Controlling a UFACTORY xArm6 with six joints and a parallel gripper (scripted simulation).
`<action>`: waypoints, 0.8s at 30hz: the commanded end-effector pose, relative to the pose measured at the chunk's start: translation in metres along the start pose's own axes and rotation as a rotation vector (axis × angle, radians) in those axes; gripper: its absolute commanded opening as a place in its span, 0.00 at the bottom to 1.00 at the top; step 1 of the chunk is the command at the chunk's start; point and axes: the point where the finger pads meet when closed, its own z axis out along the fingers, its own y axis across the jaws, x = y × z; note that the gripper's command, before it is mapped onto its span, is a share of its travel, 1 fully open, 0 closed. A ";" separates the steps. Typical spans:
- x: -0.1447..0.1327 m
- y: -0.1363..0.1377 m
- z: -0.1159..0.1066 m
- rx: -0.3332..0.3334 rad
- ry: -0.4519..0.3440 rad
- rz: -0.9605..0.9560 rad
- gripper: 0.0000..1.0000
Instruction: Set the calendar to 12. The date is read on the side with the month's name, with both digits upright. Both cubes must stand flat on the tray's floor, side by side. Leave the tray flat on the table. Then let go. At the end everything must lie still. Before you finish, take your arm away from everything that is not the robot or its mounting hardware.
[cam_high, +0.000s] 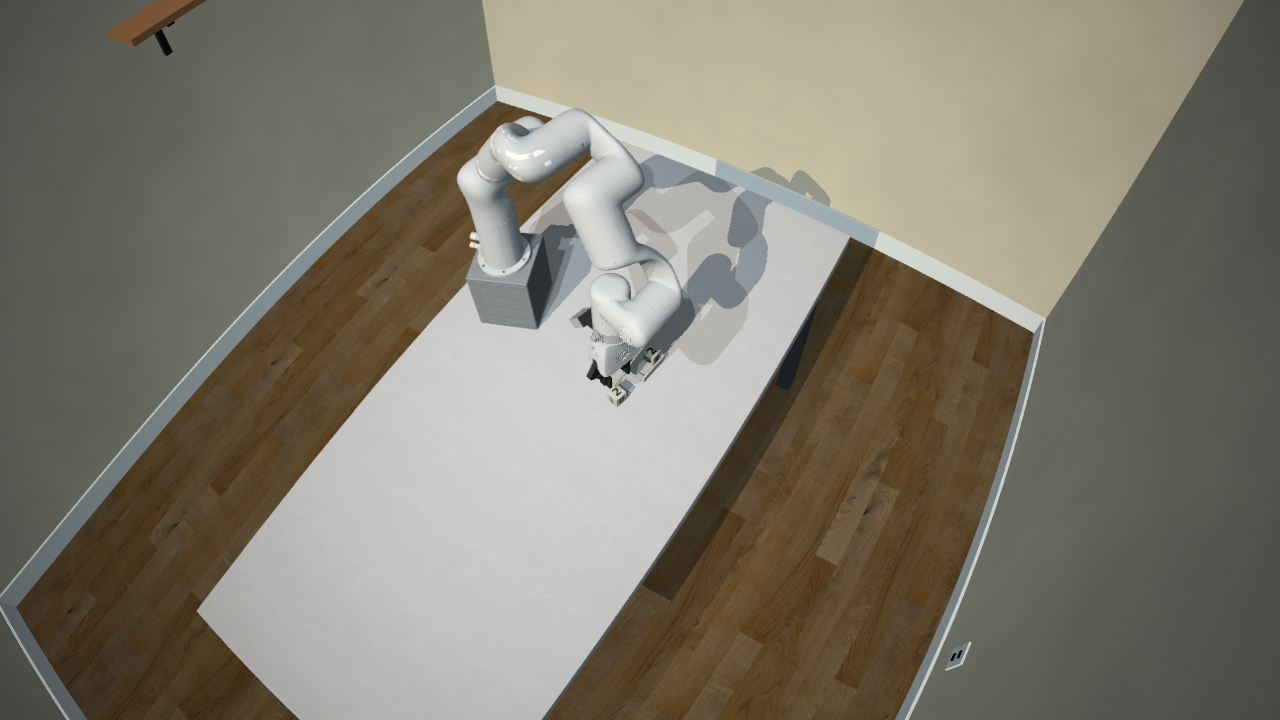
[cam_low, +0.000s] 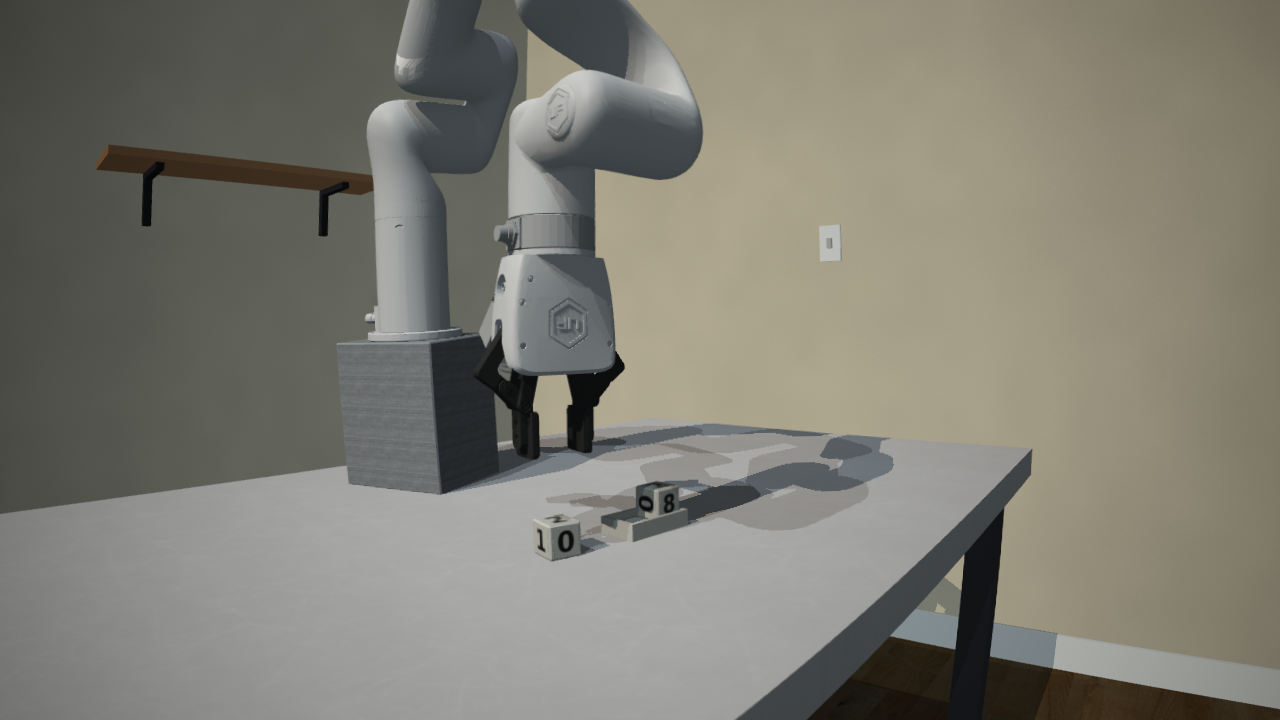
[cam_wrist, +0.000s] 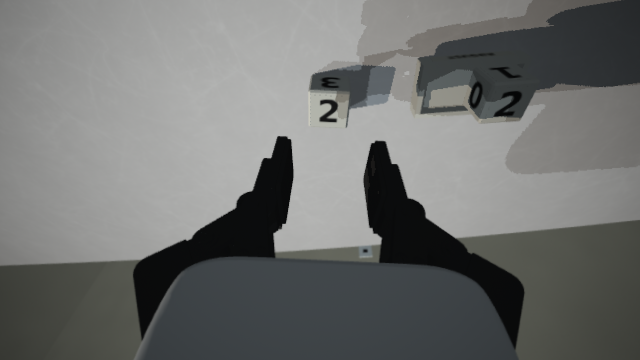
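Centrally, the gripper (cam_high: 614, 376) (cam_low: 553, 431) (cam_wrist: 329, 158) of the white arm (cam_high: 604, 210) (cam_low: 617, 116) hangs above the bench (cam_high: 465, 501) (cam_low: 358, 608) (cam_wrist: 125, 125), fingers pointing down. Its fingers stand about half open, with nothing held between them. In the wrist view, the loose cube (cam_high: 616, 394) (cam_low: 556, 537) (cam_wrist: 328, 108) appears at twelve o'clock from the gap between the fingertips, resting flat on the bench outside the tray (cam_high: 646, 374) (cam_low: 657, 525) (cam_wrist: 416, 90); its top face bears a 2 and the side face just beyond it a 3. The exterior view shows 1 and 0 on two of its other sides. The tray lies on the bench at about three o'clock from this cube in the wrist view, near but apart from it. The seated cube (cam_high: 654, 357) (cam_low: 657, 499) (cam_wrist: 502, 97) stands in the tray's three o'clock end in that same view, with a 2 on top and a 0 toward the vacant part; the exterior view shows 0 and 8 on its sides. The dark mark on the tray's shaded long side is probably the month's name, though too small to read.
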 end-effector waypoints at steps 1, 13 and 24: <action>-0.001 0.000 -0.001 0.000 -0.003 0.000 0.49; -0.001 0.000 -0.001 0.000 -0.003 0.000 0.49; -0.001 0.000 0.004 -0.001 -0.002 0.000 0.49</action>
